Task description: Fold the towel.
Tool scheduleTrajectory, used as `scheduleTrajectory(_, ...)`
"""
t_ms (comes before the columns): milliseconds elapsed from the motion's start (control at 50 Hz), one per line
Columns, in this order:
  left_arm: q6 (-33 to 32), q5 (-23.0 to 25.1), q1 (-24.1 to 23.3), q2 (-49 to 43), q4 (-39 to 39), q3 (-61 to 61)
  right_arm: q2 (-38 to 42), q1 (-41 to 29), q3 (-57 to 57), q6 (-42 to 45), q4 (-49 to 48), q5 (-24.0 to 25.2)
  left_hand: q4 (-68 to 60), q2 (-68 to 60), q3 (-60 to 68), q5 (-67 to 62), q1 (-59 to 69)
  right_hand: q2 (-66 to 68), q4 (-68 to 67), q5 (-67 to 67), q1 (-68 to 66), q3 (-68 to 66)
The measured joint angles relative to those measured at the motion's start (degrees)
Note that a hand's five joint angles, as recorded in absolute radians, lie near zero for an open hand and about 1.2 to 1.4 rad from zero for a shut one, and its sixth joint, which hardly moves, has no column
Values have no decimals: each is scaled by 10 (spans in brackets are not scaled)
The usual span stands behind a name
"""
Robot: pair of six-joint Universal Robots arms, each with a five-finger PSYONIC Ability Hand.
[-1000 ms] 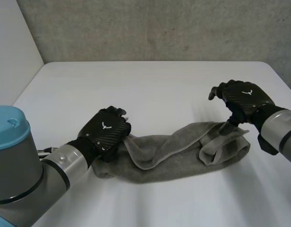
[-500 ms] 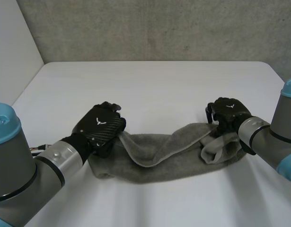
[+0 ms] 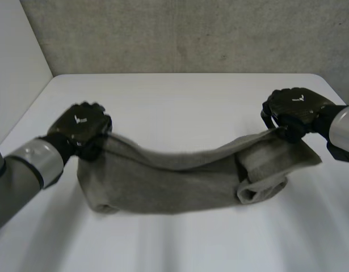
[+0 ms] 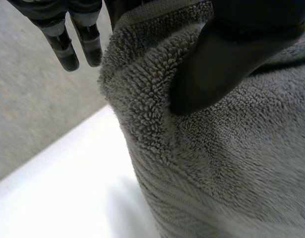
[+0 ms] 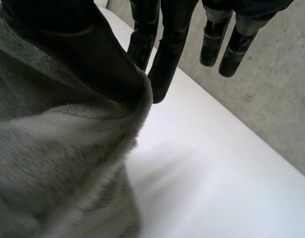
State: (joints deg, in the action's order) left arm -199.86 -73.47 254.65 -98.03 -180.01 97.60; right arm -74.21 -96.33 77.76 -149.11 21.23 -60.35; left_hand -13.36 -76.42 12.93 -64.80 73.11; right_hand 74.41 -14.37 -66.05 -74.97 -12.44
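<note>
A grey towel hangs stretched between my two hands, its lower part resting on the white table. My left hand is shut on the towel's left end; in the left wrist view the thumb presses the terry cloth against the fingers. My right hand is shut on the towel's right end; in the right wrist view the thumb pinches the cloth's edge against a finger. A rolled fold of towel sags below the right end.
A grey concrete wall runs behind the table's far edge. A pale side wall stands at the left. Bare white tabletop lies behind and in front of the towel.
My right hand has come down onto the towel's right end and shut on it. Both hands have since risen and moved apart, lifting the towel's upper edge and stretching it.
</note>
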Motion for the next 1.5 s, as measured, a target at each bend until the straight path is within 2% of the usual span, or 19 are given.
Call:
scheduleTrajectory(100,3,1,-2,-48,-8,-85,53,-14,-69,-2,-57,-11,0,0,0,0,0,0,0,0,0,0)
scheduleTrajectory(200,12,-3,-11,-101,-42,-213,82,-38,-181,-53,-172,-70,0,-3,0,0,0,0,0,0,0,0)
scheduleTrajectory(300,49,-7,-20,-108,-146,-323,51,-52,-284,-160,-262,-126,0,-3,0,0,0,0,0,0,0,0)
scheduleTrajectory(380,82,-7,-20,-75,-211,-330,23,-52,-290,-219,-285,-123,0,-3,0,0,0,0,0,-1,0,0)
scheduleTrajectory(460,118,-1,-15,-31,-256,-283,-5,-50,-237,-249,-290,-97,0,-3,0,0,0,0,0,-1,0,0)
scheduleTrajectory(580,126,7,-2,-11,-265,-165,-29,-44,-113,-222,-298,-53,0,-4,0,0,0,0,0,-1,0,0)
scheduleTrajectory(660,103,10,6,-15,-263,-80,-40,-38,-19,-190,-311,-24,0,-5,0,0,0,0,0,-1,0,0)
scheduleTrajectory(820,-4,12,13,-69,-262,57,-43,-31,172,-131,-349,16,0,-5,0,0,0,0,0,-1,0,0)
scheduleTrajectory(960,-39,8,13,-119,-258,78,-24,-35,255,-89,-370,14,0,-5,0,0,0,0,0,-1,0,0)
scheduleTrajectory(1200,-40,6,9,-127,-249,102,8,-33,284,-69,-369,-17,0,-5,0,0,0,-3,0,3,3,0)
scheduleTrajectory(1240,-40,6,10,-126,-248,103,12,-33,282,-70,-369,-26,0,-5,0,0,0,-71,0,65,70,0)
scheduleTrajectory(1280,-40,6,13,-125,-246,104,22,-34,278,-72,-371,-40,0,-5,0,0,0,-175,0,189,180,0)
scheduleTrajectory(1320,-40,6,16,-125,-244,104,31,-35,274,-74,-372,-52,0,-5,0,0,0,-206,0,231,222,0)
scheduleTrajectory(1500,-40,6,23,-122,-226,104,72,-39,254,-100,-377,-104,0,-5,0,0,0,-247,0,281,265,0)
